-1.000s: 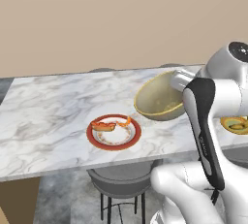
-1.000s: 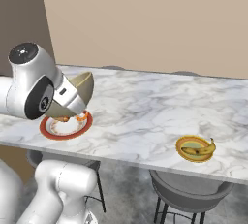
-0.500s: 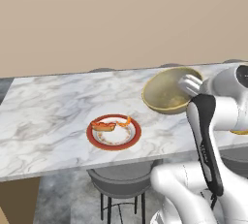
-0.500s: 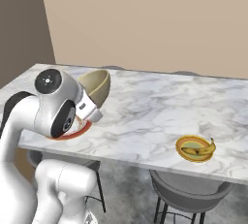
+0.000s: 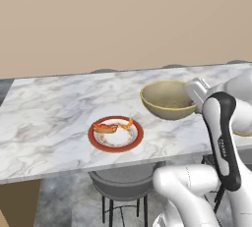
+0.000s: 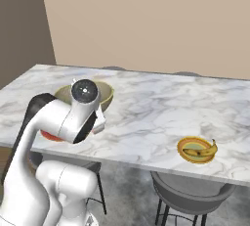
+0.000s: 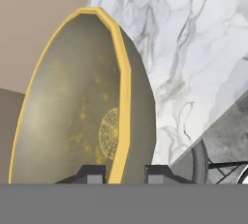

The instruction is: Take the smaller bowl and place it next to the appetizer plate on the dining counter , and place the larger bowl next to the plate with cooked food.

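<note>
Clamping the larger bowl's [image 7: 82, 111] yellow rim, tool [image 7: 125, 173] fingers inside and outside

A home kitchen's dining spot: a long marble counter [image 5: 49, 118] with round grey stools [image 5: 123, 186] beneath, plates of food [image 5: 116, 133] laid out.

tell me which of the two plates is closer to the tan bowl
The red-rimmed plate, beside the tan bowl; the yellow-rimmed plate sits far along the counter.

larger bowl [image 6: 100, 94] sits behind the arm, apparently over the dining counter [image 6: 161, 110].
</note>
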You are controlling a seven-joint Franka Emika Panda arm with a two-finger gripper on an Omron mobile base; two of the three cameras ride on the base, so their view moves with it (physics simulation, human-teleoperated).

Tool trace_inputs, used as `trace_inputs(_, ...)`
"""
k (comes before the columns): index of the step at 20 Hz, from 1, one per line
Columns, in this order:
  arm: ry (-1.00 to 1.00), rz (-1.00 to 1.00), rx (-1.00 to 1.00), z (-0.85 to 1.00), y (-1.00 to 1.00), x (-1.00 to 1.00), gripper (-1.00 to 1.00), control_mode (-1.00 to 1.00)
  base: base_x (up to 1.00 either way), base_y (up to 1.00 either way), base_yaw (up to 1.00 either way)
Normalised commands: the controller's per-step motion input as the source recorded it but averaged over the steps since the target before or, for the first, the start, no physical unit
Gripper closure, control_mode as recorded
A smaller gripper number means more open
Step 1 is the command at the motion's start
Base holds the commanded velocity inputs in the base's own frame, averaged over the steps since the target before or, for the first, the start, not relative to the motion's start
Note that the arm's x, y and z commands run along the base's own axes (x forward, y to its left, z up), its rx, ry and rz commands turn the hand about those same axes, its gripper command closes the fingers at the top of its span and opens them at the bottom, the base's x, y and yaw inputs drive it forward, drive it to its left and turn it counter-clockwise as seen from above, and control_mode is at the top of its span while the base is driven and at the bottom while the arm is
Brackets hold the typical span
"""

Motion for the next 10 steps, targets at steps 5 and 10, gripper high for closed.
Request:
trace_inputs(5, 0.25, 0.09, 0.07, -0.06, -0.03, 0.33, 1.0, -1.0, 0.0, 0.0, 0.0)
trace_inputs(10, -0.1, 0.01, -0.02, -0.25, 0.0, 0.24, 1.0, -1.0, 0.0, 0.0, 0.0)
